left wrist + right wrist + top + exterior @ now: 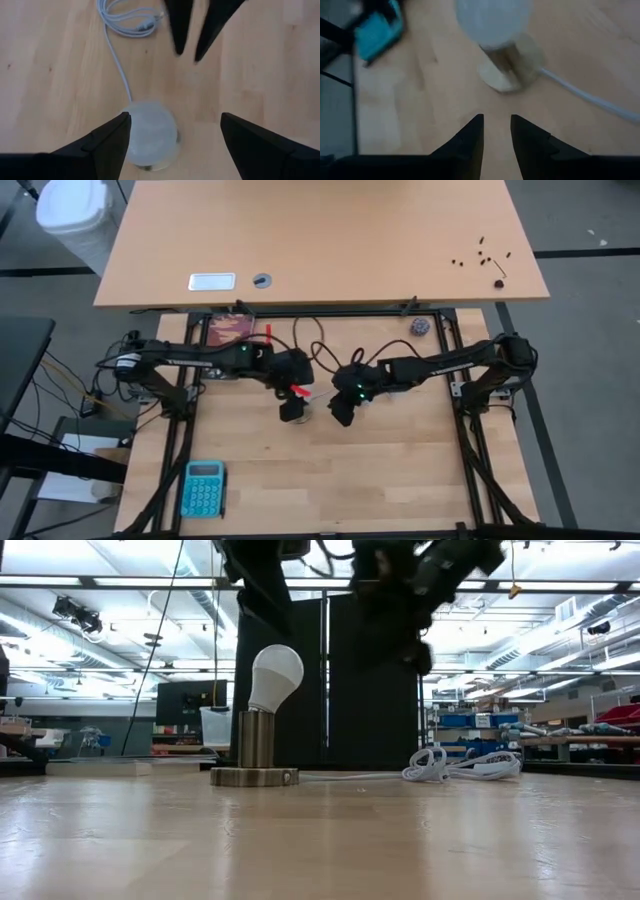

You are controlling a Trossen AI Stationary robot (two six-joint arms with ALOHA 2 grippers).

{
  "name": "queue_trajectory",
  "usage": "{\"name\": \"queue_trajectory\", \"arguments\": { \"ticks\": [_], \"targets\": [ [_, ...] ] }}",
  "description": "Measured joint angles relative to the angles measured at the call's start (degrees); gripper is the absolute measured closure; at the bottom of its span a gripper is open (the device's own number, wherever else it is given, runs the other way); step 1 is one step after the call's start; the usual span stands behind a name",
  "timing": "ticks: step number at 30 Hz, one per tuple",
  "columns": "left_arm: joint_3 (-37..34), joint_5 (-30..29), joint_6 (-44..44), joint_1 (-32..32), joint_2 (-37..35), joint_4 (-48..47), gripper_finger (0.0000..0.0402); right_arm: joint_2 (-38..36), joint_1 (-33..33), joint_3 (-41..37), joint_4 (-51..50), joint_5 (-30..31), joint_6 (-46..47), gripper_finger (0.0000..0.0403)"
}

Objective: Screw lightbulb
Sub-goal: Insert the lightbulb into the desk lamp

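Note:
The white lightbulb [276,677] stands tilted with its screw base in the metal socket [255,738], whose round base disc [254,777] rests on the wooden table. My left gripper [175,117] hangs above the lightbulb [150,132], open wide, with a finger on either side of it higher up and touching nothing. My right gripper [496,117] hovers beside and above the lightbulb [492,22], toward the table's right. Its fingers stand a narrow gap apart with nothing between them. In the high view, my left gripper [292,408] and my right gripper [343,412] face each other mid-table.
The socket's white cord [590,97] runs off to a loose coil [460,765] on the table. A teal calculator [203,488] lies near the front left corner. A small purplish-grey ball [420,327] sits at the far right edge. A second tabletop [320,240] lies beyond.

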Motion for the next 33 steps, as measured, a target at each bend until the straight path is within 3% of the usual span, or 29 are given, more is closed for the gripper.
{"name": "queue_trajectory", "arguments": {
  "ticks": [5, 10, 22, 33],
  "targets": [
    [3.9, 0.7, 1.5, 0.8, 3.0, -3.3, 0.009, -4.0, 2.6, 0.0, -6.4, 7.7, 2.4, 0.0296],
    [5.0, 2.7, 1.7, 1.4, 4.4, -3.8, 0.009, -7.5, 5.5, -1.3, -10.1, 11.2, 4.3, 0.0296],
    [4.9, 2.4, 4.6, 1.6, 5.8, -5.5, 0.009, -11.6, 13.3, -12.1, -10.7, 14.5, 18.1, 0.0296],
    [6.2, 0.3, 7.7, 1.6, 5.7, -5.6, 0.009, -11.5, 18.6, -18.1, -4.0, 15.1, 24.4, 0.0311]
  ]
}}
